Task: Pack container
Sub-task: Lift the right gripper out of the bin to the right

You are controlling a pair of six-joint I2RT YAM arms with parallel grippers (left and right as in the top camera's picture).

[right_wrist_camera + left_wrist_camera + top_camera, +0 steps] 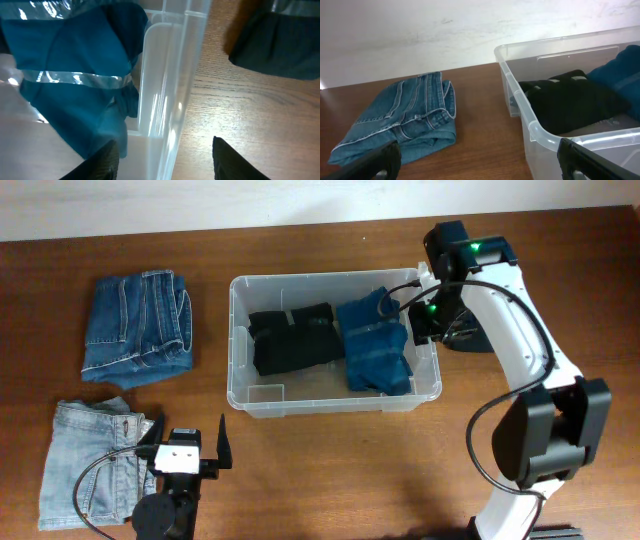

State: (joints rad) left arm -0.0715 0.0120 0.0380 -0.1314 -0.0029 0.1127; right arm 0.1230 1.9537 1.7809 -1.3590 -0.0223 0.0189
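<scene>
The container (236, 350) is a clear plastic tub at mid-table. It holds a folded black garment (293, 338) on the left and a folded teal-blue garment (375, 345) on the right. My right gripper (422, 318) is open and empty at the tub's right end. In the right wrist view its fingers (167, 165) straddle the tub's wall (170, 75), with the teal-blue garment (75, 65) just inside. My left gripper (186, 437) is open and empty near the front left. In the left wrist view (480, 167) it faces the tub's corner (530, 120).
Folded mid-blue jeans (137, 327) lie left of the tub and also show in the left wrist view (405, 120). Light-blue jeans (95, 460) lie at the front left beside my left arm. A folded dark garment lies right of the tub.
</scene>
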